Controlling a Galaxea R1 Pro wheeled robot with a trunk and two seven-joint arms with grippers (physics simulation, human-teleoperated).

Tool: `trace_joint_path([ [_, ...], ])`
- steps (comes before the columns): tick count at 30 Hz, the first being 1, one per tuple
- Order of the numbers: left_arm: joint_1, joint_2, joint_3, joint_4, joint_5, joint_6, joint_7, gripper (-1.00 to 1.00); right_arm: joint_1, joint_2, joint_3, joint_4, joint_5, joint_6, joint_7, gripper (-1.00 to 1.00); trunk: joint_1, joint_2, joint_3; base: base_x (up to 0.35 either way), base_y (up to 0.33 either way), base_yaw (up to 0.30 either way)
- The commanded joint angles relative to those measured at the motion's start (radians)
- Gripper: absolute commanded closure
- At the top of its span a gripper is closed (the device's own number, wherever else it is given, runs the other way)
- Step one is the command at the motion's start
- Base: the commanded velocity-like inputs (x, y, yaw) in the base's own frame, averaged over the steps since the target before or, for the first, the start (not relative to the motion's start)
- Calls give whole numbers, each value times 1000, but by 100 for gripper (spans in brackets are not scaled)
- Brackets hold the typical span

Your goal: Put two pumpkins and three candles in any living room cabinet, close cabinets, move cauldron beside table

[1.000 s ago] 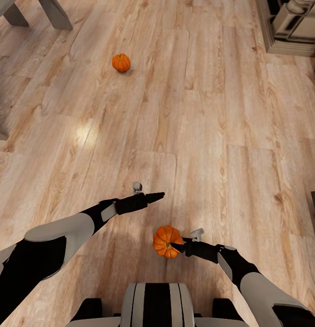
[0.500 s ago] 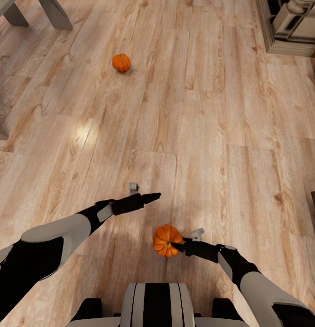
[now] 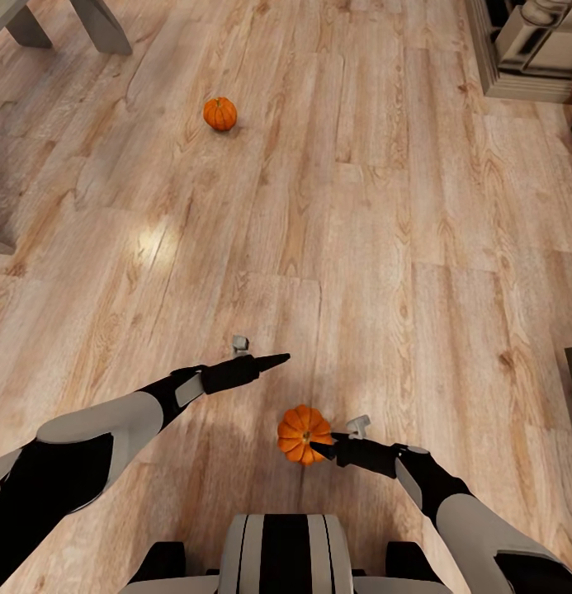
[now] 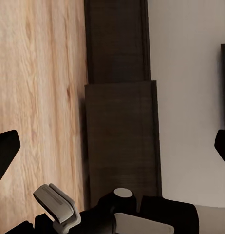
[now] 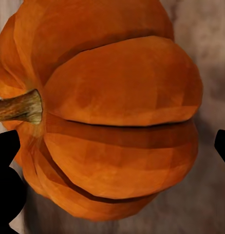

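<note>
1. The right gripper [image 3: 319, 450] is clamped on the near pumpkin [image 3: 303, 435], carried off the plank floor [image 3: 385, 247] for stowing.
2. At ten o'clock from it, the left gripper [image 3: 281, 359] hangs empty, fingers spread, facing the dark cabinet [image 4: 120, 141].
3. The second pumpkin [image 3: 219, 113] sits well off at eleven o'clock, on the floor.

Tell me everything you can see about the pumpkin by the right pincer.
The near pumpkin is small, bright orange and deeply ribbed, with a matte skin and a short brown stem. In the head view it lies over the plank floor just ahead of the robot's base, right at the tip of the right pincer. The right wrist view shows it close between the two dark fingertips. Whether they press it cannot be told.
</note>
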Motion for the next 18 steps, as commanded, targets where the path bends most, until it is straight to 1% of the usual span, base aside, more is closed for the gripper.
trace_joint_path([
  [1,0,0,0,0,0,0,0,-100,0,1,1,-1,1,0,-1,-100,0,0,0,0,0,0],
  [11,0,1,0,0,0,0,-3,-100,0,2,3,-5,7,0,-7,-100,0,0,0,0,0,4],
  [15,0,1,0,0,-1,0,-3,-100,0,3,5,-6,8,1,-9,-100,0,0,-3,0,0,117],
  [18,0,-1,0,0,-1,0,-3,-100,0,3,6,-7,9,1,-9,-100,0,0,-4,0,0,43],
])
